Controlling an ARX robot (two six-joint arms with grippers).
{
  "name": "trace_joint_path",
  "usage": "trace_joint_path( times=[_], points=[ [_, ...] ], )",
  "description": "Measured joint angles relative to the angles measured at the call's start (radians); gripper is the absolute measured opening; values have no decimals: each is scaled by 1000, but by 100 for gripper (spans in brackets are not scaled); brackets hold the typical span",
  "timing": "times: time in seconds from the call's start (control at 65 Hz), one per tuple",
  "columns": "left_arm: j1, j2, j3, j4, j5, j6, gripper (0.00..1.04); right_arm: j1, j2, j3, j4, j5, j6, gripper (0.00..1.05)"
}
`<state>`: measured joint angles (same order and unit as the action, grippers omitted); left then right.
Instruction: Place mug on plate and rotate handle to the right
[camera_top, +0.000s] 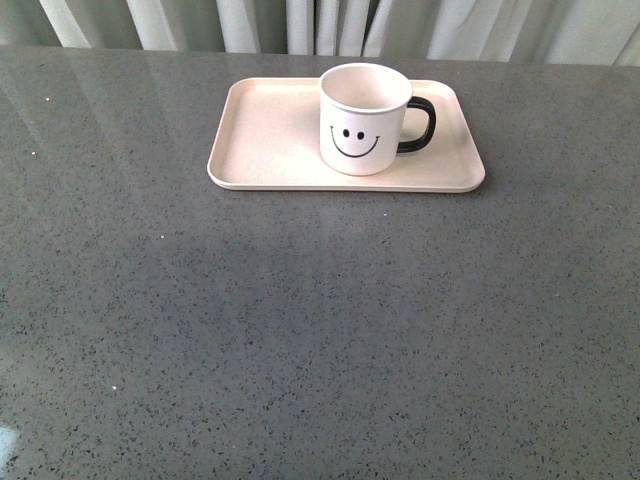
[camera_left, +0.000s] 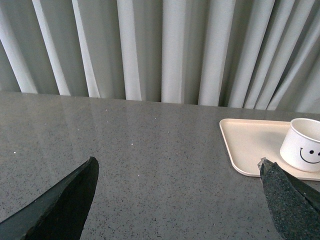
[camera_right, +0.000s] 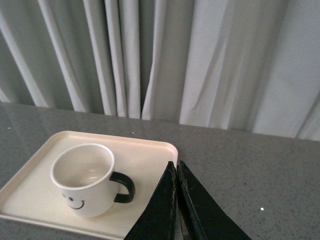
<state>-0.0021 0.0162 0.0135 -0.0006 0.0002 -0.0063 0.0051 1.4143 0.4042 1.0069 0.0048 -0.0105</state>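
Nearest the robot lies bare grey table, with neither arm showing in the front view; farther back sits the plate, and beyond it hang pale curtains.

The left gripper hangs over open table well short of the plate, its fingers spread wide and holding nothing; the right gripper hovers just beside the plate's near corner with its tips pressed together, also empty.

The mug stands upright on the plate, right of its middle, smiley toward the robot; the handle already points right, so the task looks finished.

The mug looks like glazed ceramic (rigid, smooth, probably slippery, and likely to chip if knocked); it should be moderately heavy for its size. The best hold, I judge, is across the rim and wall, or on the loop itself for turning; a nudge could slide it on the smooth plate.

The mug is empty inside; the plate carries only the mug.
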Motion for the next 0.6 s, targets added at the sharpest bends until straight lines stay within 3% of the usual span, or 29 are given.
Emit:
trace_joint_path(
  times=[0.6],
  points=[
    [0,0,0,0,0,0,96,-6,-365,-333,-50,-5,0,2]
  ],
)
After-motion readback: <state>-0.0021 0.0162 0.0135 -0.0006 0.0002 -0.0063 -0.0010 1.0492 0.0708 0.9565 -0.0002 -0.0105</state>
